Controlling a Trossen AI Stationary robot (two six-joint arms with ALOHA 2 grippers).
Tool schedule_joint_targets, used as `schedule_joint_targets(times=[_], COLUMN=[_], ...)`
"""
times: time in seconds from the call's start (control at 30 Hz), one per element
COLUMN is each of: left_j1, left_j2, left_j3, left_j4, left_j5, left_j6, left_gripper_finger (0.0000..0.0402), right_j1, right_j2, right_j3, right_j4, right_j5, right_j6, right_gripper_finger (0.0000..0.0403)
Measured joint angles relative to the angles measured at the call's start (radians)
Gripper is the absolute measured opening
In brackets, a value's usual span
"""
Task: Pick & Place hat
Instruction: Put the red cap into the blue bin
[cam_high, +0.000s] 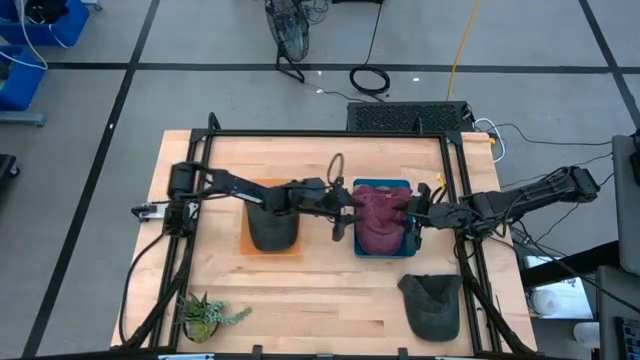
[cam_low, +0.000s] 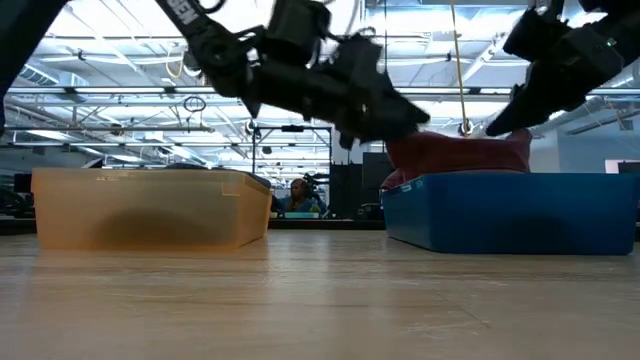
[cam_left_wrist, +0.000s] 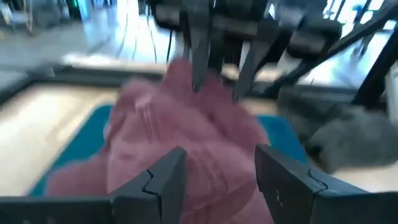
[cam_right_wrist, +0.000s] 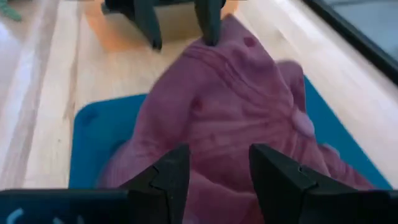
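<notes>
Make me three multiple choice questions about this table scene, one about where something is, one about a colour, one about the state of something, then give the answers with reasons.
1. Where does the crumpled maroon cloth hat lie?
A. in the orange bin
B. in the blue plastic bin
C. on bare wood

2. What colour is the cap lying flat on the wooden table near the right arm's base?
A. dark grey
B. white
C. yellow

3. How do the left end effector's fingers stand?
A. clamped on the potted plant
B. shut on the maroon hat
C. apart, holding nothing

Answers: 1 B, the high view shows the hat filling the blue bin. 2 A, the dark grey cap lies on the wood. 3 C, the left end effector shows a gap above the hat.
</notes>
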Motion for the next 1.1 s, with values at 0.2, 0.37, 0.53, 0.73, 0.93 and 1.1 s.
schedule_joint_targets(times=[0.2,0.37,0.53,0.73,0.93,1.1], left_j1=[0.003,0.014,0.021,0.016,0.014,0.016], left_j2=[0.056,0.060,0.075,0.074,0.073,0.064], left_j3=[0.080,0.081,0.082,0.082,0.082,0.080], left_j4=[-0.148,-0.177,-0.205,-0.211,-0.220,-0.223], left_j5=[-0.080,-0.133,-0.134,-0.137,-0.135,-0.133], left_j6=[0.041,0.046,0.025,0.020,0.024,0.031], left_gripper_finger=[0.0191,0.0191,0.0191,0.0191,0.0191,0.0191], right_j1=[0.000,0.000,0.000,-0.001,0.000,0.000], right_j2=[0.000,0.000,0.000,0.000,-0.001,-0.021], right_j3=[0.000,-0.010,-0.074,-0.205,-0.247,-0.212], right_j4=[-0.110,-0.120,-0.049,0.144,0.211,0.200], right_j5=[0.000,0.050,0.140,0.144,0.144,0.130], right_j6=[0.059,0.040,0.013,-0.010,-0.010,-0.034], right_gripper_finger=[0.0131,0.0112,0.0097,0.0089,0.0089,0.0089])
